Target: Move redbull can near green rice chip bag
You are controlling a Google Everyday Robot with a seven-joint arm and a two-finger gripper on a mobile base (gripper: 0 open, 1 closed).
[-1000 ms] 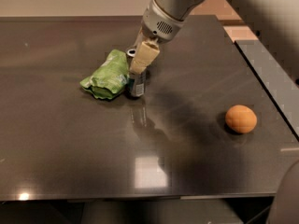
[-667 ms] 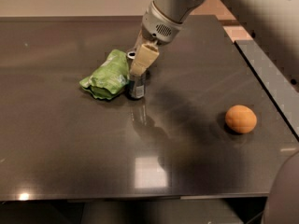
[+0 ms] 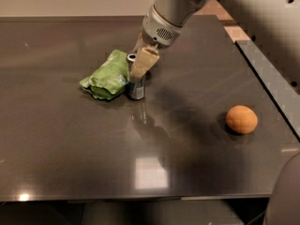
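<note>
While the redbull can stands upright, its look: slim silver metal body, dark blue band low on the side, round top rim showing just left of the tool.
Can position: on the table, left of centre toward the far side, with its left side against the green rice chip bag.
Bag: crumpled bright green foil with lighter green folds, lying flat, wider than the can is tall.
Tool position: at the upper part of the can, its beige front part crossing the can's top right side, tilted down and to the left.
Tool state: cannot be told; the view does not show whether it clamps the can or merely stands about it.
Arm: grey, entering from the upper right and sloping down to the tool.
Table surface: dark and glossy; it mirrors the can just below its base and carries a pale square glare patch near the front edge.
Other item: round orange fruit on the right side of the table, well apart from can and bag.
Room: pale wall band behind the far edge; grey speckled surface beside the right edge.
Change from earlier frames: can, bag and fruit keep their places, and the tool remains at the can's top at the same tilt.
</note>
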